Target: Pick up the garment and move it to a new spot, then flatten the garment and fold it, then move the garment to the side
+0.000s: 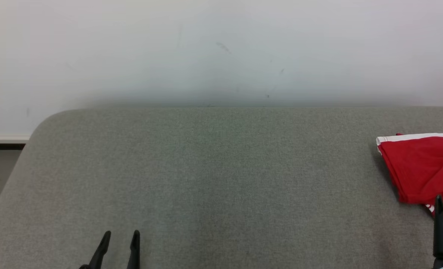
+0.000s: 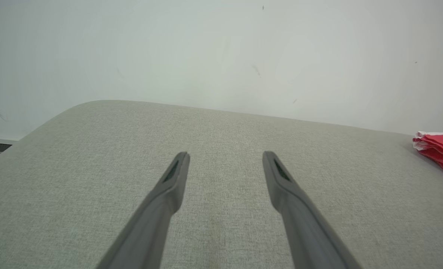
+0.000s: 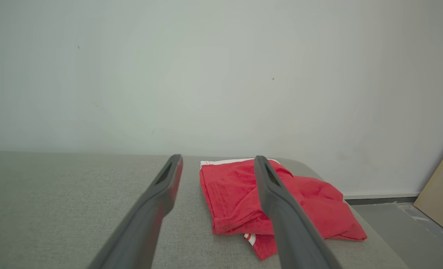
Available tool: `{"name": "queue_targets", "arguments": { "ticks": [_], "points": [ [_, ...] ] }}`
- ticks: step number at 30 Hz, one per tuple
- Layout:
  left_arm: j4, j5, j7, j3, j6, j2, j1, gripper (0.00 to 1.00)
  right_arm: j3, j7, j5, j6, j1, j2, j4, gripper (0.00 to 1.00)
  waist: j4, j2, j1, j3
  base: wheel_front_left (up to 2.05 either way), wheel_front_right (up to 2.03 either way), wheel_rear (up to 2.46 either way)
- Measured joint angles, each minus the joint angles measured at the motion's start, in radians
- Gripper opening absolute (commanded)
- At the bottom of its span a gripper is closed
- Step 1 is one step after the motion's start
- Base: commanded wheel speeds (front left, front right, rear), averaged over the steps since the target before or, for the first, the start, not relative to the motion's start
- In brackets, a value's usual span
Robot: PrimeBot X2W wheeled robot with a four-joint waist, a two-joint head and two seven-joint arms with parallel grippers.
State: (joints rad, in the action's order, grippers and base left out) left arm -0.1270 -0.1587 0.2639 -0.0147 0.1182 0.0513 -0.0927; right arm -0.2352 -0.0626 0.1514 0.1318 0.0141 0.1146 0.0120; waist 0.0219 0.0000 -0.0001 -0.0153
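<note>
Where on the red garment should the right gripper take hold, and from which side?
Probably the near folded edge of the red garment, coming from the robot's side with the open right gripper: layers stack there into a raised lip.

Grey worktop (image 1: 221, 179) against white wall (image 1: 221, 48).
Past its right end: tan board (image 3: 439, 198) on grey floor (image 3: 389, 224).

One red garment (image 1: 423, 168) sits at three o'clock on one grey tabletop (image 1: 221, 168). Two claws: the left claw (image 1: 121, 233) at seven o'clock, the right claw (image 3: 218, 157) at five o'clock. One tan board (image 3: 439, 190) stands at four o'clock in the right wrist view.
</note>
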Motion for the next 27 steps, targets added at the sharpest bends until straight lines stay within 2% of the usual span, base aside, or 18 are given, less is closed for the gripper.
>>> {"name": "queue_targets", "arguments": {
  "ticks": [5,10,19,27],
  "points": [
    [0.003,0.001,0.0,-0.003,0.002,-0.001,-0.018,1.0,0.067,-0.109,-0.009,0.0,0.075,-0.031,-0.063,1.0,-0.005,0.0,0.0,0.025,0.0,0.0,0.0],
    [-0.008,0.004,0.0,-0.007,0.004,-0.002,-0.034,1.0,0.078,-0.169,-0.004,0.0,0.094,-0.047,-0.161,1.0,-0.004,0.0,0.0,0.047,0.0,0.0,0.0],
    [-0.031,0.008,0.0,-0.026,0.006,-0.002,-0.048,1.0,0.13,-0.197,-0.011,0.0,0.083,-0.053,-0.3,1.0,-0.011,0.0,0.0,0.077,0.0,0.0,0.0],
    [-0.033,0.005,0.0,-0.027,0.005,-0.002,-0.049,1.0,0.133,-0.199,-0.011,0.0,0.069,-0.057,-0.291,1.0,-0.022,0.0,0.0,0.088,0.0,0.0,0.0]
  ]
}}
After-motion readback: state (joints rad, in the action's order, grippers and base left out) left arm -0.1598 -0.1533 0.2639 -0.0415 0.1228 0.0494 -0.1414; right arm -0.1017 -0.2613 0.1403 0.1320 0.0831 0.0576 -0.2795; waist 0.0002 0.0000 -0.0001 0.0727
